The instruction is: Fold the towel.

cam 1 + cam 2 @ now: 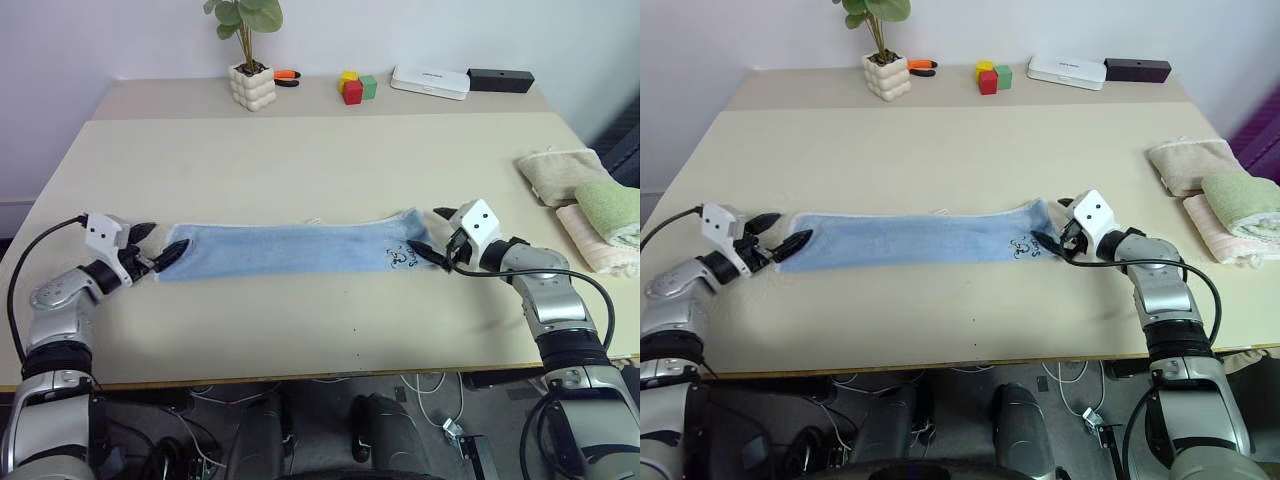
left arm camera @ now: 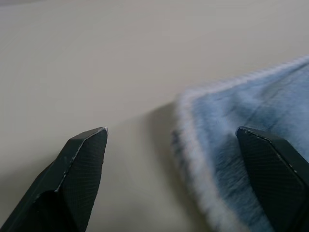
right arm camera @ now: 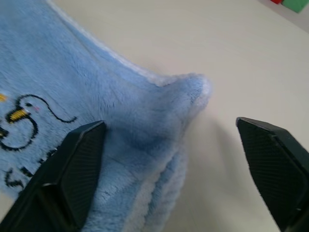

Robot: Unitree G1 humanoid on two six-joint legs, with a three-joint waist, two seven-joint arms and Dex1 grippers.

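The light blue towel (image 1: 290, 248) lies flat on the table (image 1: 320, 160) as a long narrow strip running left to right, its dark cartoon mark (image 3: 21, 121) near the right end. My left gripper (image 1: 165, 243) stands open at the strip's left end, one finger over the cloth (image 2: 241, 111) and the other over bare table. At the right end my right gripper (image 1: 434, 234) is open too, straddling the bunched corner (image 3: 188, 92). Neither gripper holds anything.
A beige folded towel (image 1: 560, 172), a green one (image 1: 608, 208) and a pale pink one (image 1: 600, 250) lie at the table's right edge. Along the back stand a potted plant (image 1: 251, 85), coloured blocks (image 1: 355, 87), a white box (image 1: 430, 81) and a black box (image 1: 500, 80).
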